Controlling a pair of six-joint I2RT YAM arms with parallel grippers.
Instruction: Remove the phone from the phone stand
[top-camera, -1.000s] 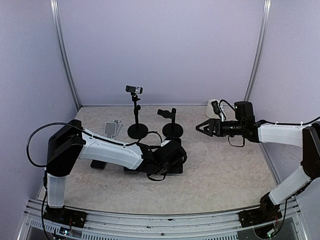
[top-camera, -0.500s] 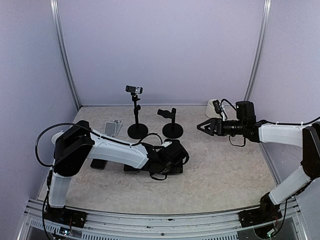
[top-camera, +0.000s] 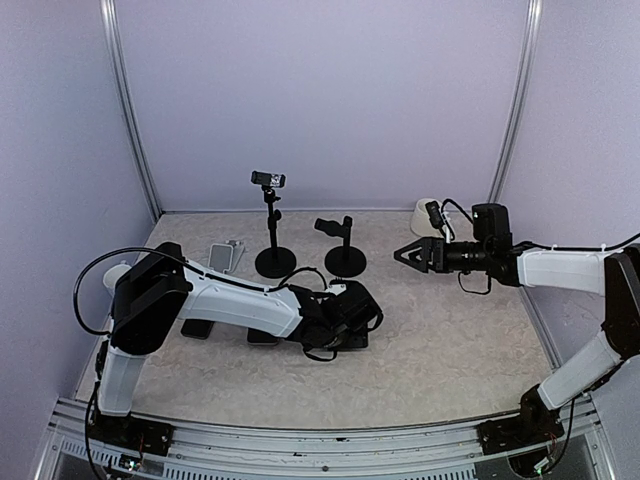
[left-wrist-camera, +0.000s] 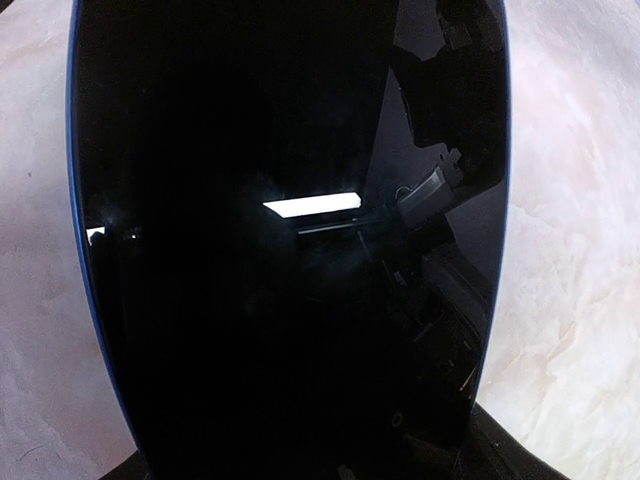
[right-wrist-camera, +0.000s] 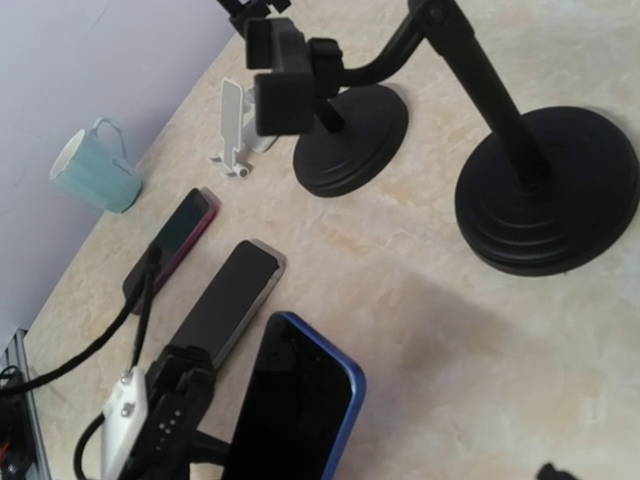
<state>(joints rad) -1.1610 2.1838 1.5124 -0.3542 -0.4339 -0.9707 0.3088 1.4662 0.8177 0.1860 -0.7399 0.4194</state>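
The left hand (top-camera: 352, 312) sits low over the middle of the tabletop (top-camera: 450, 340), its wrist camera filled almost edge to edge by the black screen of the blue-rimmed phone (left-wrist-camera: 290, 240). It is most likely gripping the phone, but whether the phone lies flat on the marbled surface cannot be told. The phone is off both stands, in front of them and apart from their bases. A grey-edged phone (right-wrist-camera: 228, 298) lies just beside it on the left arm's side, and a dark red phone (right-wrist-camera: 176, 236) lies further out that way. That makes three phones. Behind stand two black round-based stands, the tall phone stand (top-camera: 272, 228) and the short phone stand (top-camera: 345, 248), side by side with bases close but not touching. One small white stand (top-camera: 226, 256) is near the left wall, and one teal mug (right-wrist-camera: 95, 170) stands by the left edge. To the right of the blue-rimmed phone the tabletop runs open toward the right arm. The right hand (top-camera: 405, 253) hangs in the air with fingers spread wide, holding nothing, level with the stand tops and well apart from them. One white cup-like object (top-camera: 426, 213) is in the far right corner.
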